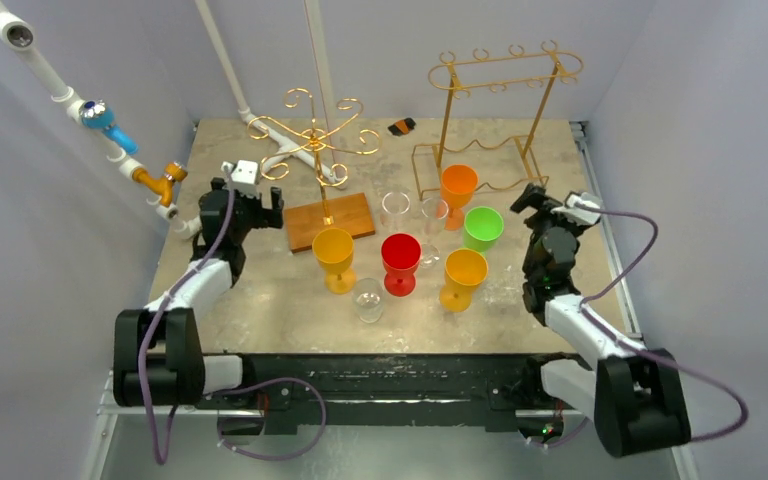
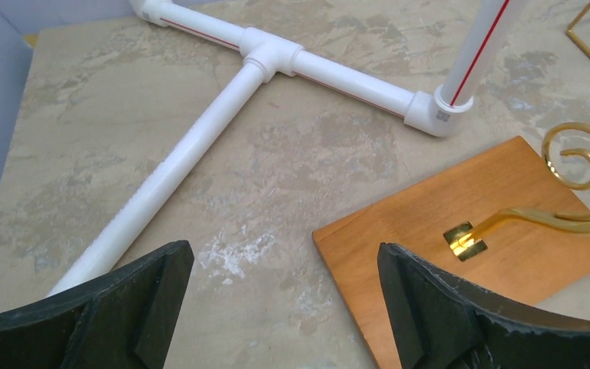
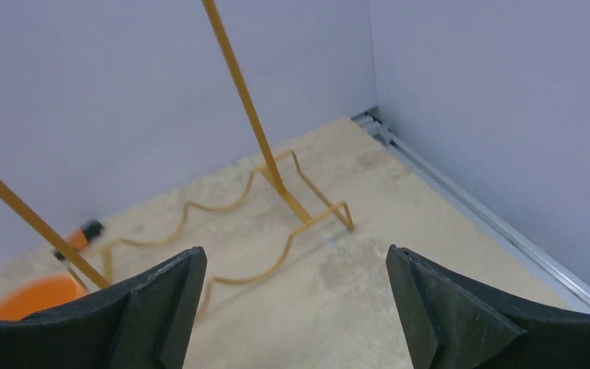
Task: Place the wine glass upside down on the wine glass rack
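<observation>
**Both grippers released, glasses standing free**

Top view: left gripper (image 1: 260, 208) and right gripper (image 1: 533, 197) are spread wide, holding nothing. Eight glasses stand upright mid-table, with a clear wine glass (image 1: 368, 298) nearest the arms. The tall gold wine glass rack (image 1: 505, 75) is at rear right.

Left wrist: jaws apart over the tabletop (image 2: 292, 177) (wooden base (image 2: 469, 223) right, PVC pipe (image 2: 192, 146) left).

Right wrist: jaws apart, facing the rack's foot; orange goblet (image 3: 23, 296) at lower left.

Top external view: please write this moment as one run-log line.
left gripper: open, empty | right gripper: open, empty | red wine glass: upright on table | tall gold rack: no glass hung
</observation>
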`<move>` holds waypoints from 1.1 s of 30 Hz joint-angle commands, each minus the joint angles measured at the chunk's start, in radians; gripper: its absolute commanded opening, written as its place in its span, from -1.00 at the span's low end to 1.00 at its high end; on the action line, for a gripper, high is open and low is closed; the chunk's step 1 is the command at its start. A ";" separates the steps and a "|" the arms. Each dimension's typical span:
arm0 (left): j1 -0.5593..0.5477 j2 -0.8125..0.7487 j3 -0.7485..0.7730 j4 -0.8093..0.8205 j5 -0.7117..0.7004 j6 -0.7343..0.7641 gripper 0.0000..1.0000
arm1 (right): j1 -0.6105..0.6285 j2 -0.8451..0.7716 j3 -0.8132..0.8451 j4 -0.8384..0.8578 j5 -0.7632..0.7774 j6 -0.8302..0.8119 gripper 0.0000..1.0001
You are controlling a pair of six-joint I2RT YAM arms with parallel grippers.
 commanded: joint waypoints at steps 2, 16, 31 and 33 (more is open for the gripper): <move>0.112 -0.151 0.137 -0.477 0.265 -0.009 1.00 | -0.003 -0.187 0.271 -0.687 0.059 0.533 0.98; 0.113 -0.315 0.432 -0.995 0.411 0.078 0.93 | 0.519 -0.081 0.844 -1.219 0.109 0.316 0.98; 0.114 -0.303 0.773 -1.367 0.458 0.133 0.44 | 0.979 0.253 1.250 -1.464 0.228 0.282 0.89; 0.113 -0.304 0.820 -1.379 0.495 0.138 0.44 | 0.988 0.272 1.299 -1.472 0.210 0.269 0.87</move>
